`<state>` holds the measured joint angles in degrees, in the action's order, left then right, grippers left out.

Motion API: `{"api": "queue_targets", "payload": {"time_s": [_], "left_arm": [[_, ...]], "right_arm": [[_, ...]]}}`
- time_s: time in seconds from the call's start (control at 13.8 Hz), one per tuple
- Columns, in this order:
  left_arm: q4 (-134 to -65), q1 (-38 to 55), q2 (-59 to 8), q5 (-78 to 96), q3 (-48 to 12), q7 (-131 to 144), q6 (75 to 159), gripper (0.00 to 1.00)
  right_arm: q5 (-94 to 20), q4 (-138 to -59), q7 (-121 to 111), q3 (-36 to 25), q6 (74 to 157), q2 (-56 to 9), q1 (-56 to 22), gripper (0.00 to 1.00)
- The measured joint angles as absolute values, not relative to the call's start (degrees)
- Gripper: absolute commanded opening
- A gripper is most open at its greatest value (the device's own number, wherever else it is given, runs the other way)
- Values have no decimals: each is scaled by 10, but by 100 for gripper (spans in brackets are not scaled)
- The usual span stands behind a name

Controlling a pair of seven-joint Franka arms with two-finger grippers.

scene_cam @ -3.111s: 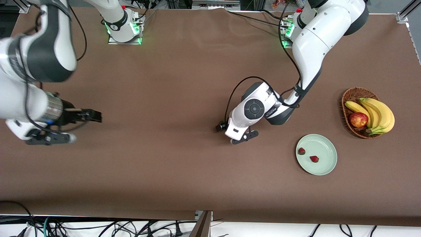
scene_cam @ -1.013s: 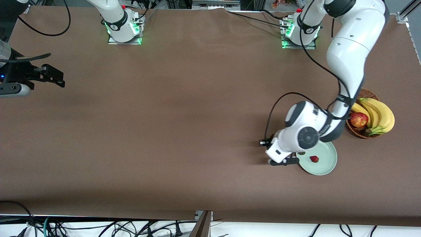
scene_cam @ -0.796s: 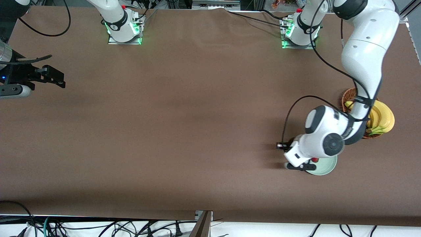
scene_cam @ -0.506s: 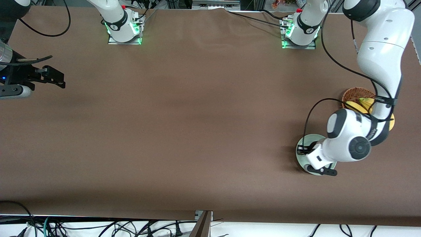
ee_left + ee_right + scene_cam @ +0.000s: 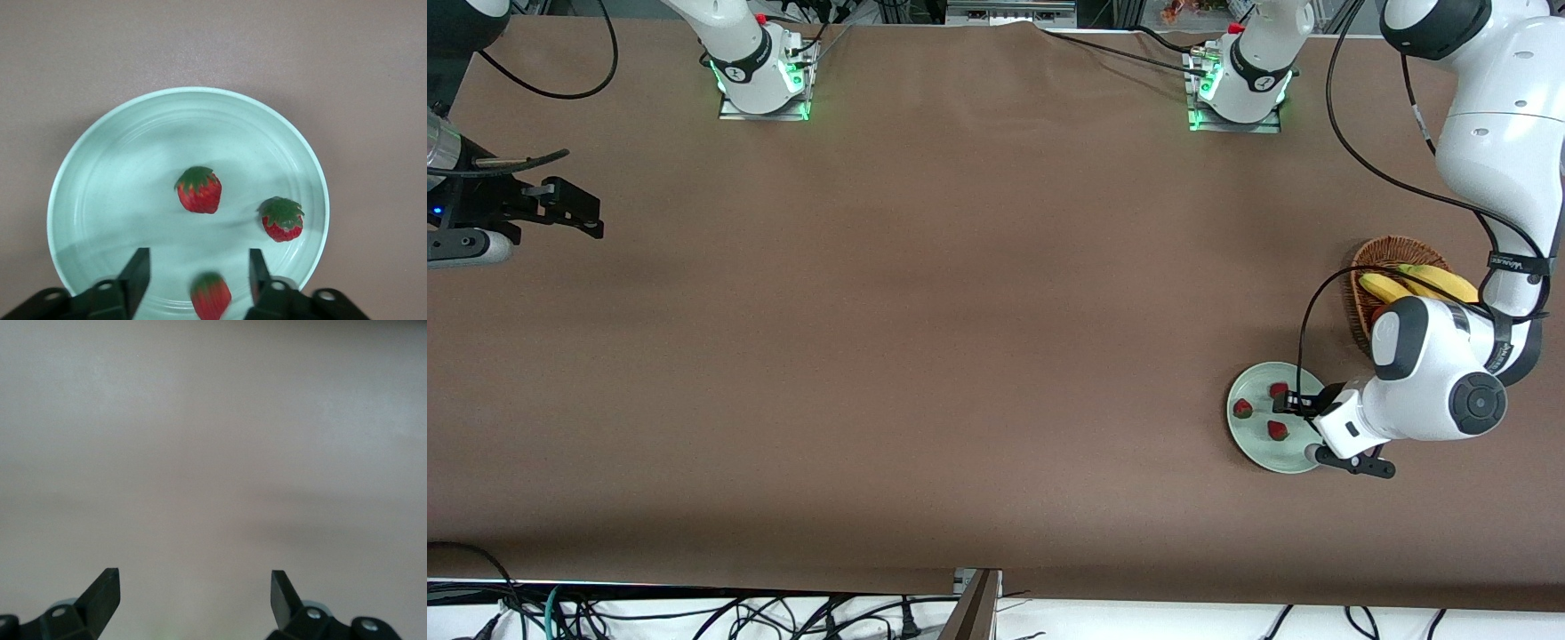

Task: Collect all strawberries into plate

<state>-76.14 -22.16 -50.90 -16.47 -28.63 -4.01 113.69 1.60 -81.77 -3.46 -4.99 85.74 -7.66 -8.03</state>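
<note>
Three red strawberries [image 5: 199,190] on mint plate [image 5: 100,173]

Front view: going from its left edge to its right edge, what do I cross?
Right pincer → strawberry at the plate's edge → the two other strawberries, about level → left pincer over the plate → basket with bananas.

No readable text, labels, brand marks, numbers or signs in any view. A small dark band w/ tiny pale lettering sits on the left arm's forearm [image 5: 1513,260], but it's too small to make out. Plate, strawberries, basket, fruit & table covering all plain, no markings.
</note>
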Motion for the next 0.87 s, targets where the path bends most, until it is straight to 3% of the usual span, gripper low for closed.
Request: {"api": "queue_targets", "payload": {"time_s": [0.65, 0.87], "left_arm": [[-752, -213, -433, -165, -310, -40, 1098, 100], [-749, -199, -384, -165, -314, -40, 1047, 100]], "right_arm": [[16, -818, -35, -50, 857, -77, -80, 100], [16, -818, -35, -50, 857, -77, -80, 100]]}}
